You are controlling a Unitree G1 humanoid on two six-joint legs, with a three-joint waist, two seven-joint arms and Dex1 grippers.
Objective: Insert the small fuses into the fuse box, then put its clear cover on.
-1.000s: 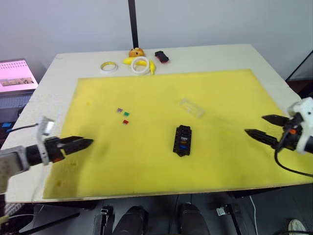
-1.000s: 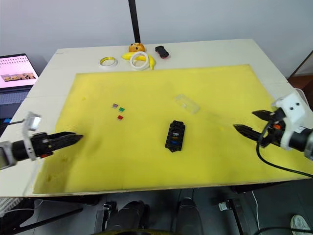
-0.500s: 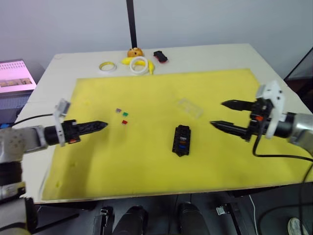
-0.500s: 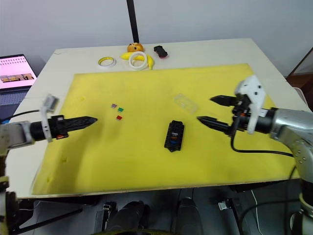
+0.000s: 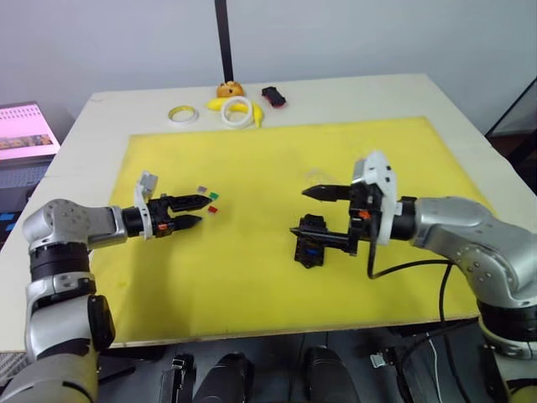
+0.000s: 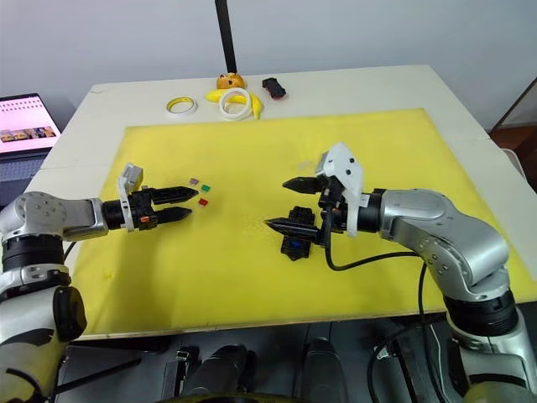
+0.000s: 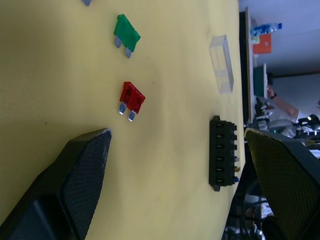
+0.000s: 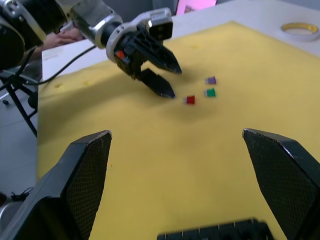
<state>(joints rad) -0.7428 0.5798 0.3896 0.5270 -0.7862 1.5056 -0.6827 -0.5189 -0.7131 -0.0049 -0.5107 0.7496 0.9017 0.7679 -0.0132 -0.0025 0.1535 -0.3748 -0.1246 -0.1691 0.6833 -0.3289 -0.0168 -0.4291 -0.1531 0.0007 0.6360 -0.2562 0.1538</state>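
Note:
The black fuse box [image 5: 311, 243] lies mid-mat with blue and orange fuses in its slots. My right gripper [image 5: 298, 211] is open well above it; its lower finger crosses the box's near end. Three loose small fuses lie to the left: purple [image 5: 201, 189], green [image 5: 213, 196] and red [image 5: 212, 209]. My left gripper [image 5: 204, 210] is open, with its tips right beside the red fuse [image 7: 132, 97]. The clear cover [image 7: 221, 70] lies on the mat beyond the box, partly behind my right gripper's upper finger in the eye views.
A yellow mat [image 5: 268, 151] covers most of the white table. At the far edge are a yellow tape ring [image 5: 181, 114], a white ring [image 5: 240, 111] on a banana, an orange object [image 5: 231, 88], a black-and-red object [image 5: 274, 96] and a black pole [image 5: 222, 38]. A laptop [image 5: 25, 130] sits left.
Both arms have swung inward. My left gripper moved right to the loose fuses and stayed open. My right gripper moved left from the mat's right side to the fuse box.

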